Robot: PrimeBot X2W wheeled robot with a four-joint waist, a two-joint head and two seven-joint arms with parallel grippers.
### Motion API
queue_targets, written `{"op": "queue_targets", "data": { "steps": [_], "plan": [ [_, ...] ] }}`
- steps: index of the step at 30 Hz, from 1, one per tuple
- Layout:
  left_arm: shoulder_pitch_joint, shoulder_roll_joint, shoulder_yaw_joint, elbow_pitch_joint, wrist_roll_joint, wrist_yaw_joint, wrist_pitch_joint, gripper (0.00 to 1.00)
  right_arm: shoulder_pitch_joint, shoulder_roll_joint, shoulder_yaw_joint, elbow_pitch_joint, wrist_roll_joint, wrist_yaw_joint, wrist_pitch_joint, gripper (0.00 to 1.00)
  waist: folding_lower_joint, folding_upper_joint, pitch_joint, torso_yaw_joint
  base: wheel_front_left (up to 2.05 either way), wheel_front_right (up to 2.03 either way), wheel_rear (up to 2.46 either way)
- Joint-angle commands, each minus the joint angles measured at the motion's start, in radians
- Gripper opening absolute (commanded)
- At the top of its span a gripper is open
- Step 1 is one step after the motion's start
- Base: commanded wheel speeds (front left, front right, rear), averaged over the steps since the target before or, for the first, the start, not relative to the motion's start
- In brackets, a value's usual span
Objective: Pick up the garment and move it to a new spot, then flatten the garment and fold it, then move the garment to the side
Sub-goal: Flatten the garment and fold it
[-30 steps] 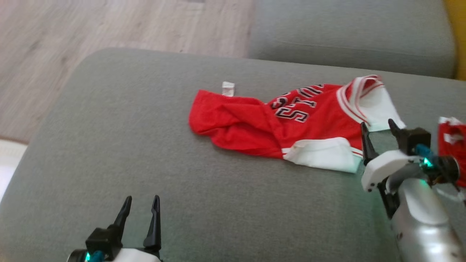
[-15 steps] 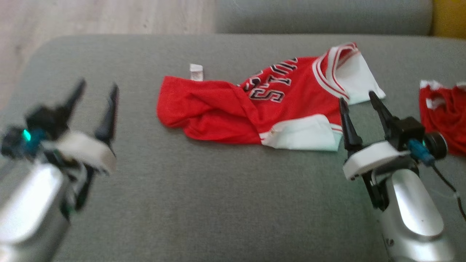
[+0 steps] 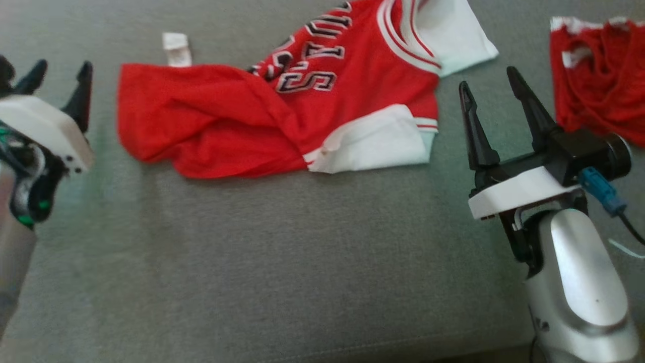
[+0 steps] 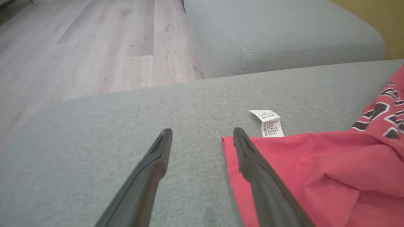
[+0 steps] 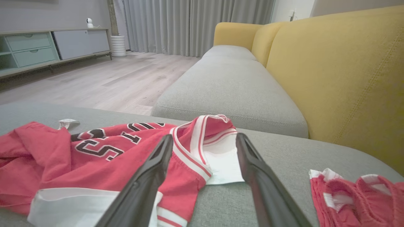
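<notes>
The garment [image 3: 242,116] lies crumpled on the grey cushion [image 3: 282,252], a red jersey with white sleeves, striped trim and black letters; its white label [image 3: 176,48] sticks out at the top left. In the left wrist view the garment [image 4: 315,176] has its corner by the right finger. My left gripper [image 3: 60,75] [image 4: 202,138] hovers open just left of the hem, empty. Open and empty too, my right gripper [image 3: 489,85] [image 5: 205,142] hangs just right of the near white sleeve, with the garment [image 5: 94,157] and its collar ahead.
Small red shorts [image 3: 599,80] [image 5: 356,195] lie bunched to the right of the right gripper. A second grey seat [image 5: 230,88] and a yellow backrest [image 5: 341,72] lie beyond. Wooden floor [image 4: 79,47] lies past the cushion's far edge.
The head camera has tilted down, so the jersey sits higher and larger. My left gripper moved from the near edge to beside the jersey's left hem. Both grippers stayed open.
</notes>
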Motion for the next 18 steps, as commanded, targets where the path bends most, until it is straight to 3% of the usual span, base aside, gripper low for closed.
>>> {"op": "queue_targets", "data": {
  "steps": [1, 16, 17, 18],
  "plan": [
    [-0.07, 0.06, 0.052, -0.008, -0.009, -0.009, 0.01, 1.0, -0.03, 0.006, 0.023, -0.052, 0.011, -0.001, 0.004, 1.0, -0.0003, 0.0, 0.078, -0.07, 0.0, 0.0, 0.0],
    [-0.144, 0.108, 0.0, 0.083, -0.003, -0.055, 0.156, 1.0, -0.046, 0.012, 0.038, -0.097, 0.022, -0.001, -0.006, 1.0, -0.0003, 0.0, 0.157, -0.122, 0.0, 0.0, 0.0],
    [-0.144, 0.109, -0.003, 0.081, -0.009, -0.06, 0.168, 0.95, -0.048, 0.012, 0.038, -0.097, 0.024, -0.001, -0.006, 1.0, -0.0003, 0.0, 0.157, -0.122, 0.0, 0.0, 0.0],
    [-0.144, 0.109, -0.005, 0.078, -0.013, -0.064, 0.177, 0.63, -0.05, 0.012, 0.037, -0.098, 0.025, -0.001, -0.007, 1.0, -0.0003, 0.0, 0.157, -0.121, 0.0, 0.0, 0.0]
  ]
}}
